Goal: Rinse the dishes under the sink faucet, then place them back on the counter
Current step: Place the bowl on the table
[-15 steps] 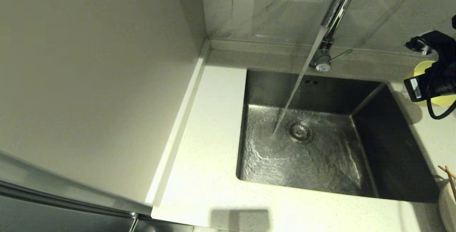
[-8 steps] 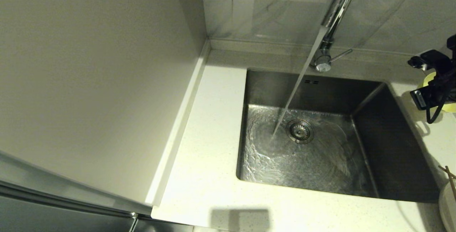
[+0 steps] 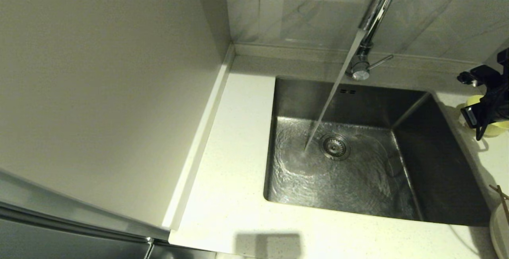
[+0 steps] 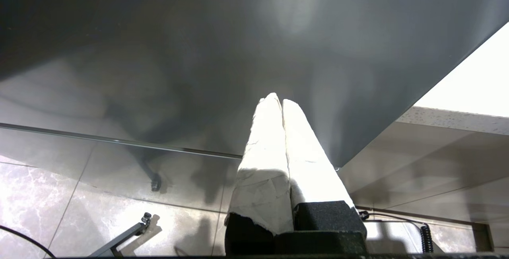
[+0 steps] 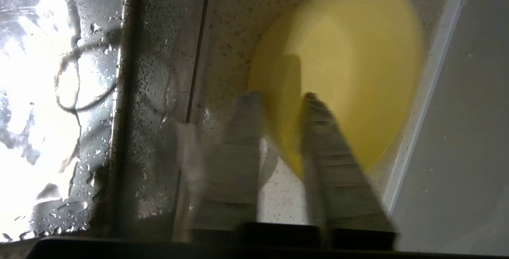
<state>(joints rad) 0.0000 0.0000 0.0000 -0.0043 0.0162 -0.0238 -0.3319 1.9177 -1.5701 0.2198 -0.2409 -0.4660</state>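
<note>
My right gripper (image 3: 483, 110) hangs low over the counter (image 3: 234, 171) at the sink's back right corner, opening at the rim of the pale yellow bowl (image 3: 474, 101). In the right wrist view the gripper (image 5: 280, 100) has one finger inside the bowl (image 5: 350, 52) and one outside. The chrome faucet (image 3: 375, 8) pours a slanted stream of water (image 3: 330, 96) into the steel sink (image 3: 433, 163). Only the edge of the cream plate (image 3: 499, 231) shows at the front right, with the chopsticks (image 3: 502, 199) resting on it. My left gripper (image 4: 277, 100) is shut and parked above counter height.
The drain strainer (image 3: 335, 146) lies beside where the water lands. A tall plain cabinet side (image 3: 99, 92) walls off the left. Grey-veined wall tiles (image 3: 302, 8) stand behind the faucet. The faucet's lever (image 3: 379, 62) points right.
My right gripper has carried the bowl to the right and down toward the counter. Water keeps running; nothing else has moved.
</note>
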